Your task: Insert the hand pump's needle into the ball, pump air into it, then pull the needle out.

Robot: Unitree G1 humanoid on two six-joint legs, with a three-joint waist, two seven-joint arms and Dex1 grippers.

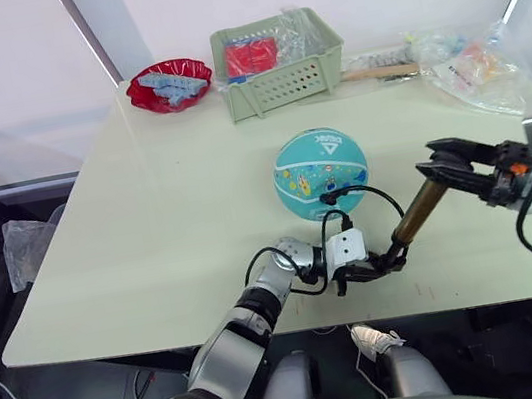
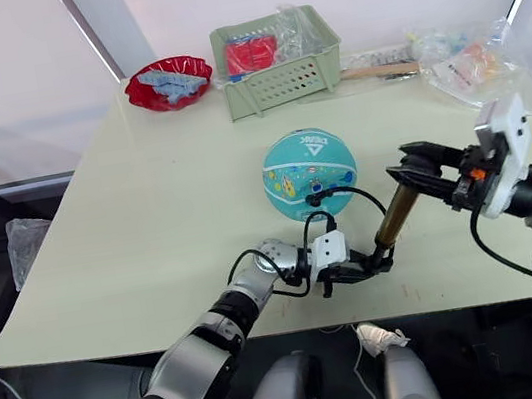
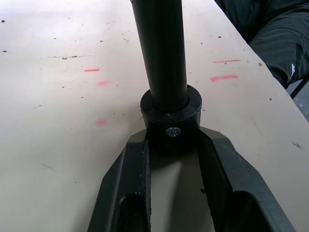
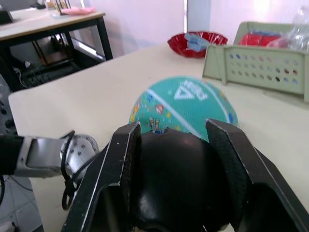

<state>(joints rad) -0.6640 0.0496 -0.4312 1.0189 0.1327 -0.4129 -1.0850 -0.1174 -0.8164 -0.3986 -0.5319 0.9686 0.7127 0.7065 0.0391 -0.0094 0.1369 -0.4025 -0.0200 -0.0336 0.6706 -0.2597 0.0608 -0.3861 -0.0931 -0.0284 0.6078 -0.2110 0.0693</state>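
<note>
Our left pincer (image 1: 383, 264) pinches the hand pump's (image 1: 418, 213) near base on the bench (image 1: 166, 205); right pincer (image 1: 440, 165) clamps its handle, hose (image 1: 371, 190) reaching the ball (image 1: 319, 172).

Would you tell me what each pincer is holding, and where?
Both hold the hand pump: left pincer at its black base, right pincer on the handle end.

We seem to be in a lab or test room rather than a home. Our pale bench (image 1: 151, 238) is bare-topped, scuffed and dotted with red marker dashes (image 3: 224, 77), and it stands against plain white walls. Loose props sit along its far edge: a perforated green basket (image 1: 279, 76), a red bowl (image 1: 169, 84), plastic bags (image 1: 473, 65). Beyond it stands a black-framed work table (image 4: 53, 29), with cables on the floor.
</note>
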